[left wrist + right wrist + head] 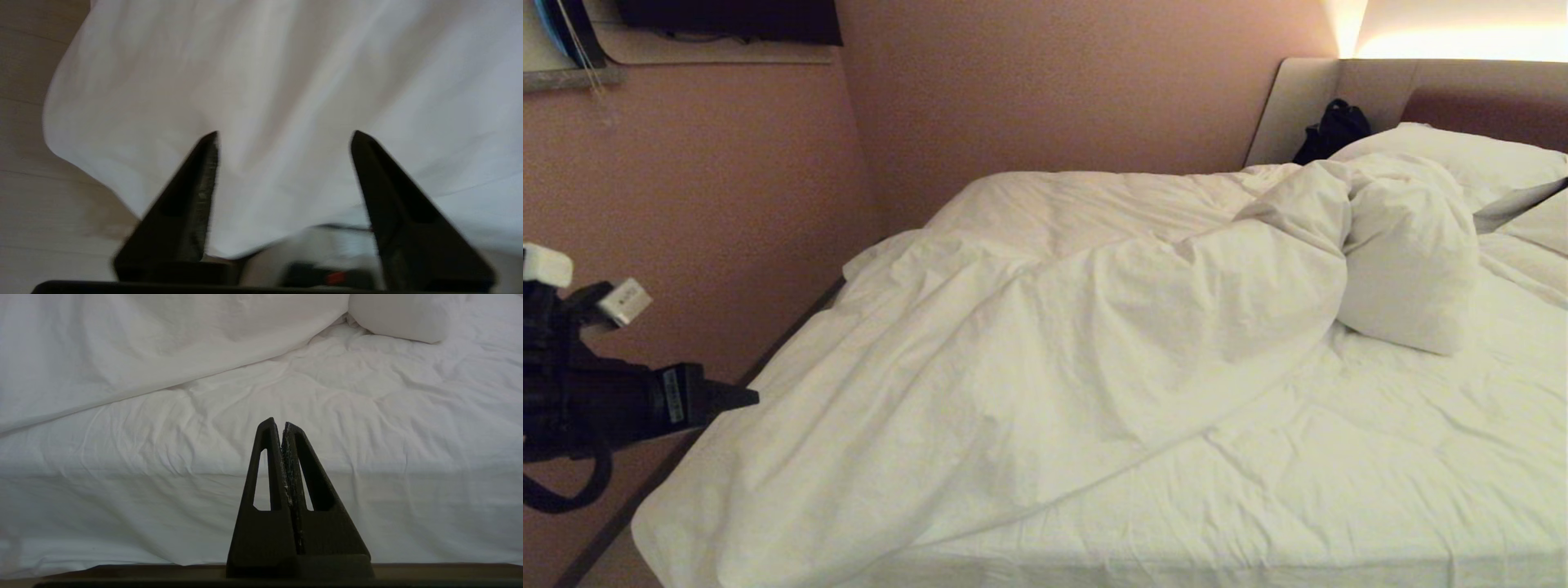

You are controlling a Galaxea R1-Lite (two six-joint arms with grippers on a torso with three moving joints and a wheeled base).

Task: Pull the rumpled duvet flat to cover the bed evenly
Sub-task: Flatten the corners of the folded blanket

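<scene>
The white duvet lies rumpled on the bed, drawn slantwise over its left half and bunched into a puffy lump near the pillows. The bare sheet shows on the right half. My left gripper hovers off the bed's left side by the near corner. In its wrist view the left gripper is open, its jaws wide apart over the duvet's hanging corner, gripping nothing. My right gripper is shut and empty, facing the bed's near side below the duvet's slanting edge.
A pink wall runs close along the bed's left side, leaving a narrow strip of wooden floor. White pillows lie against the padded headboard. A black bag sits in the headboard's corner.
</scene>
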